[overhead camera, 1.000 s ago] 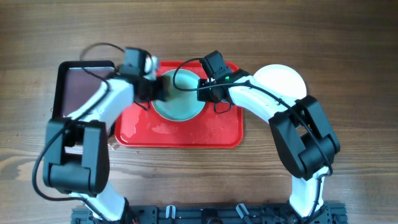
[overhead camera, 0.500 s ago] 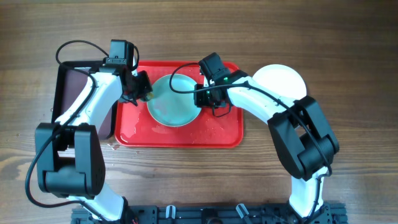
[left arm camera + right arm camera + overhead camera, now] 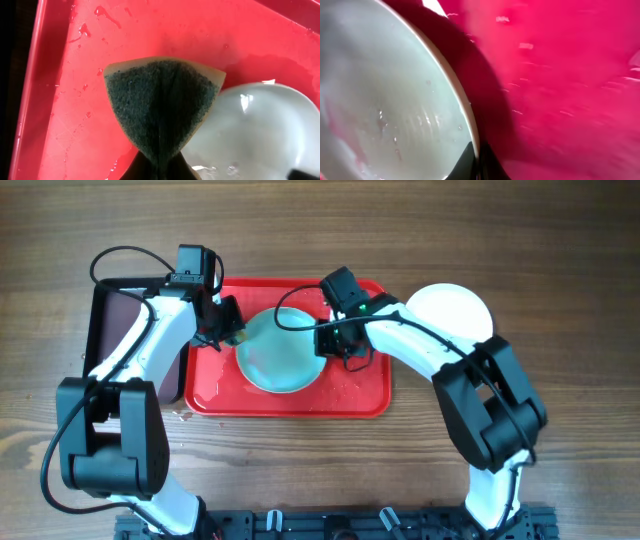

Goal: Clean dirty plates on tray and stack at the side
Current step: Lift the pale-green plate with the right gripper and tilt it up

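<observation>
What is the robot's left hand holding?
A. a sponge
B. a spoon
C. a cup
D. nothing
A: the left gripper pinches a folded sponge, dark scrubby side showing, over the red tray beside the plate.

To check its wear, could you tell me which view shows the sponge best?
Left wrist: the sponge sits mid-frame, folded, dark scouring face showing. Overhead shows only a dark speck at the left end effector; the right wrist view misses it.
</observation>
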